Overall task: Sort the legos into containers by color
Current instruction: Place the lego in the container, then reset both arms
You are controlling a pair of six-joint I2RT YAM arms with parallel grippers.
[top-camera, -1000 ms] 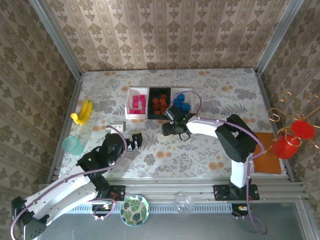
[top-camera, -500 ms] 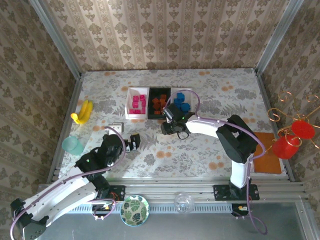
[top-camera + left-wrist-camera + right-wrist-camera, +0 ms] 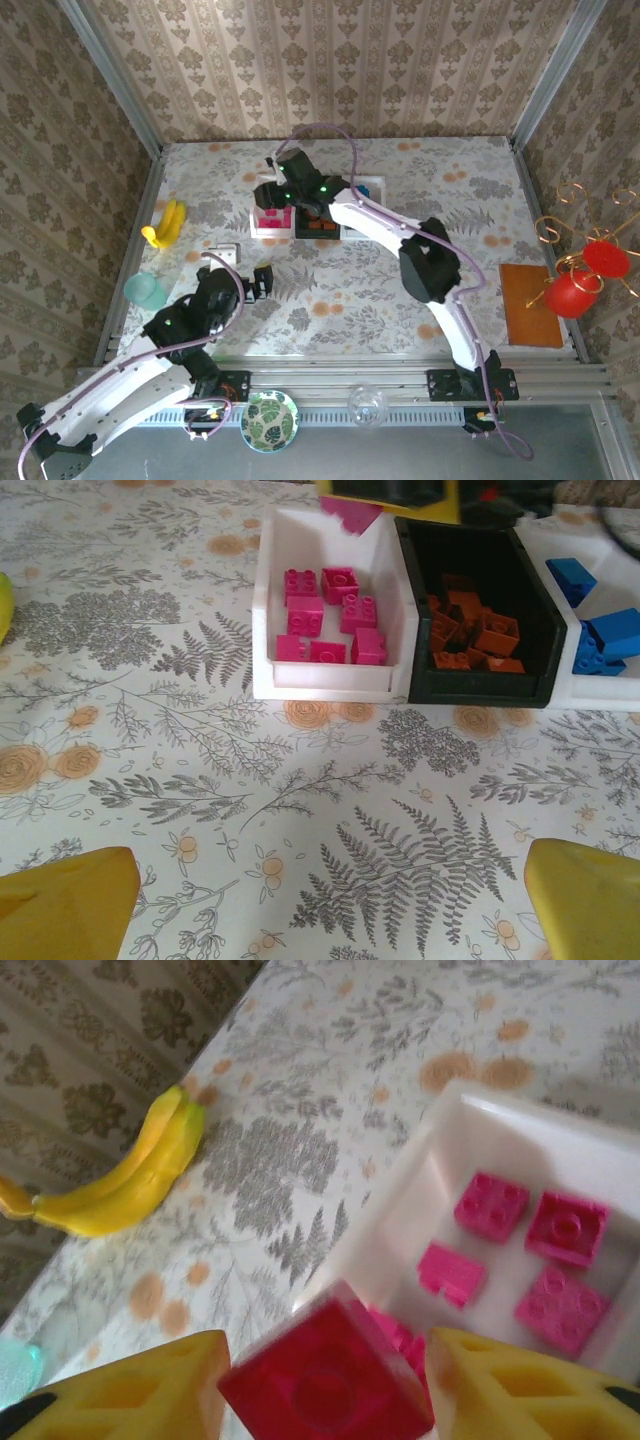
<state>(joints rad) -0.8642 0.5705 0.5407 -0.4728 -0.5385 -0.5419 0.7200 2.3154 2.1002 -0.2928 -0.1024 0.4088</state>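
Note:
My right gripper (image 3: 272, 195) hovers over the left white container (image 3: 270, 232), which holds several magenta-pink legos (image 3: 325, 615). Between its yellow fingers (image 3: 130, 1390) sits one magenta brick (image 3: 330, 1380). The brick touches the left finger and a gap shows at the right finger, so the jaws stand open. The black container (image 3: 480, 692) holds orange-brown legos (image 3: 475, 635). Blue legos (image 3: 600, 640) lie in the right white container (image 3: 600, 692). My left gripper (image 3: 262, 283) is wide open over bare tablecloth (image 3: 325, 910), short of the containers, with nothing in it.
A yellow banana (image 3: 165, 222) lies at the left, with a teal cup (image 3: 146, 290) nearer the front. A leaf-patterned plate (image 3: 268, 420) and a glass bowl (image 3: 368, 405) sit on the front rail. An orange mat (image 3: 530, 305) and red ornaments (image 3: 575, 290) are at the right.
The right arm swung from the table in front of the containers to above the left white one, carrying the magenta brick, and its jaws have parted. The left arm barely moved.

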